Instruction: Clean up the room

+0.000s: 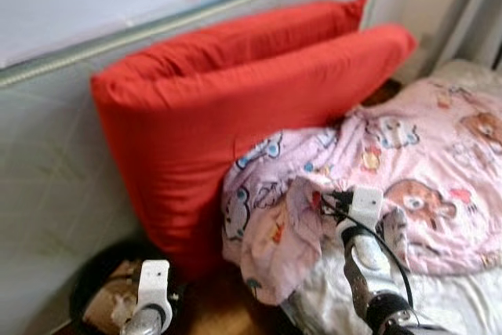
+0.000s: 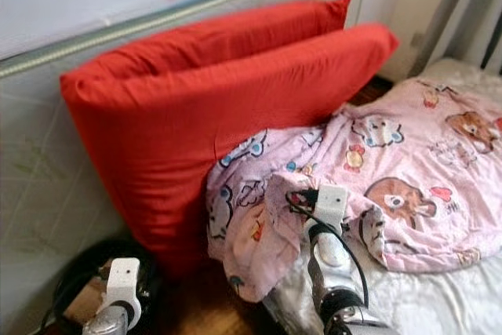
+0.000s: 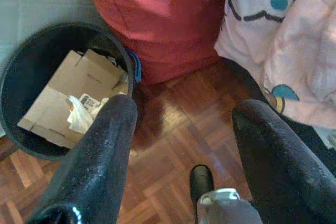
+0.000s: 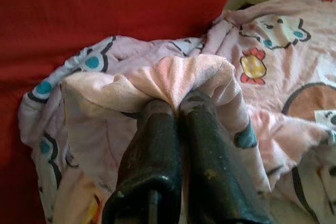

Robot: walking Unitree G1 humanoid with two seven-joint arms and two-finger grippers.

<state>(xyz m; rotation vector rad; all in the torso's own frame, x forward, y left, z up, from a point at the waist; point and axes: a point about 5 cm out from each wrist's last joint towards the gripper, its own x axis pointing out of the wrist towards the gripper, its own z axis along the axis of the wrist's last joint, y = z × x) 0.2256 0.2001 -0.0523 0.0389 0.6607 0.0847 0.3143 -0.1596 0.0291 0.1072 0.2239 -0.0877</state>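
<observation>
A pink blanket [image 1: 427, 166] printed with cartoon animals lies crumpled across the bed, its edge hanging over the side. My right gripper [image 4: 176, 107] is shut on a raised fold of this blanket [image 4: 178, 74], close to the bed's near edge [image 1: 318, 198]. One big red folded cushion stands upright beside the bed, touching the blanket. My left gripper [image 3: 186, 108] hangs open with nothing between its fingers, low over the wooden floor between the bin and the bed.
A black round bin [image 3: 63, 25] holding flattened cardboard [image 3: 68, 90] and scraps stands on the parquet floor [image 3: 173, 145] at the foot of the cushion. A pale quilted mattress [image 1: 47, 170] stands behind it. White sheet [image 1: 459, 296] shows under the blanket.
</observation>
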